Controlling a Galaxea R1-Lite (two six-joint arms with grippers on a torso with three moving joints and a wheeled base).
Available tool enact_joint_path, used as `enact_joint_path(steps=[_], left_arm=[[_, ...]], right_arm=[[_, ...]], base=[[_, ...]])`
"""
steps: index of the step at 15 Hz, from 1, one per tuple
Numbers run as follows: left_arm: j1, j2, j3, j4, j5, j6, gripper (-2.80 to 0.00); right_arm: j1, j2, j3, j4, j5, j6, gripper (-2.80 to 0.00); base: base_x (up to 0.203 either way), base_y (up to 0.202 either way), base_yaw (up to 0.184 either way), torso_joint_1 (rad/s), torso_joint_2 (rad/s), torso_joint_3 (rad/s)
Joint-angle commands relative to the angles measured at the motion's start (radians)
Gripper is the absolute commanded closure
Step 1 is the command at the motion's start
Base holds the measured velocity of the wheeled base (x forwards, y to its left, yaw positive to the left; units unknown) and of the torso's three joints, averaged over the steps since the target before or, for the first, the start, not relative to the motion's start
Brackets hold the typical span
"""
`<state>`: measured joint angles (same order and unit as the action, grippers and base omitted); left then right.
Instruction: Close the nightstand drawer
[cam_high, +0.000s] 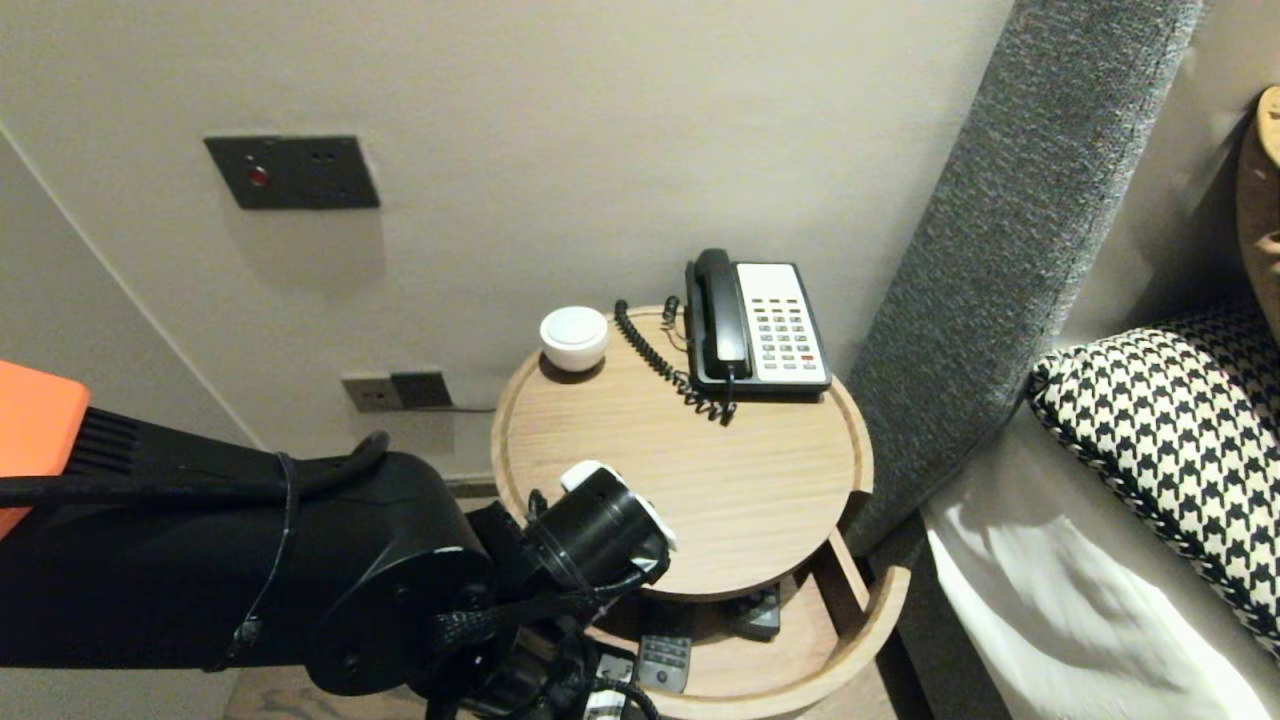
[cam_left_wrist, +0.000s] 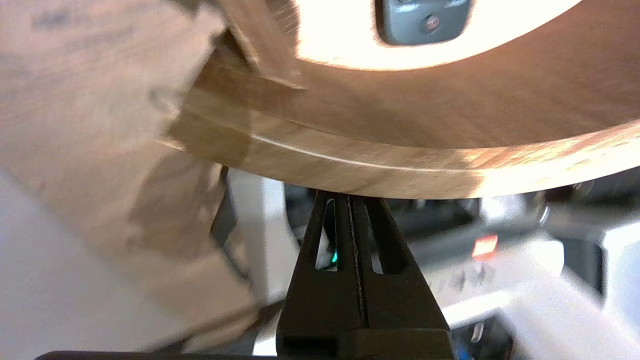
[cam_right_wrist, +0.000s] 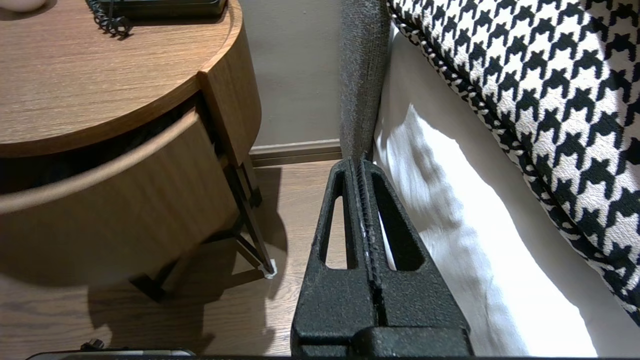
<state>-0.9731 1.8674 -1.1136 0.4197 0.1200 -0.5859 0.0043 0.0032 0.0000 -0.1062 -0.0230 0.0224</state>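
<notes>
A round wooden nightstand (cam_high: 700, 480) has its curved drawer (cam_high: 880, 620) pulled open at the front. Two dark remote controls (cam_high: 665, 660) lie inside it, and one remote (cam_left_wrist: 422, 20) shows in the left wrist view. My left arm (cam_high: 400, 580) reaches in low at the drawer's left front, and its own wrist hides the fingers in the head view. My left gripper (cam_left_wrist: 348, 197) is shut and holds nothing, its tips right at the outer face of the drawer's curved front (cam_left_wrist: 400, 170). My right gripper (cam_right_wrist: 358, 162) hangs shut and empty over the floor between nightstand and bed.
On the nightstand top stand a black and white desk phone (cam_high: 760, 325) with a coiled cord and a small white round object (cam_high: 574, 338). A grey padded headboard (cam_high: 1000, 260), white bedding (cam_high: 1060, 600) and a houndstooth pillow (cam_high: 1170, 420) lie right. Wall sockets (cam_high: 395, 390) sit behind.
</notes>
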Motion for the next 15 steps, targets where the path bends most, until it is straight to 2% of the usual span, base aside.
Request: enact_joint_path(steps=[1,9,15], left_arm=[[0.016,-0.008,0.025,-0.051,0.006,-0.010,0.00],[0.069,-0.019,0.037,-0.173,0.043,-0.020,0.00],[0.088,-0.030,0.026,-0.180,0.045,-0.015,0.00]], right_arm=[[0.000,0.000,0.040,-0.001,0.000,-0.001,0.00],[0.000,0.000,0.040,-0.001,0.000,0.001,0.00],[0.000,0.000,0.040,-0.001,0.000,0.001,0.00]], base=[[0.000,0.000,0.000,0.000,0.00,0.000],[0.000,0.000,0.000,0.000,0.00,0.000],[0.000,0.000,0.000,0.000,0.00,0.000]])
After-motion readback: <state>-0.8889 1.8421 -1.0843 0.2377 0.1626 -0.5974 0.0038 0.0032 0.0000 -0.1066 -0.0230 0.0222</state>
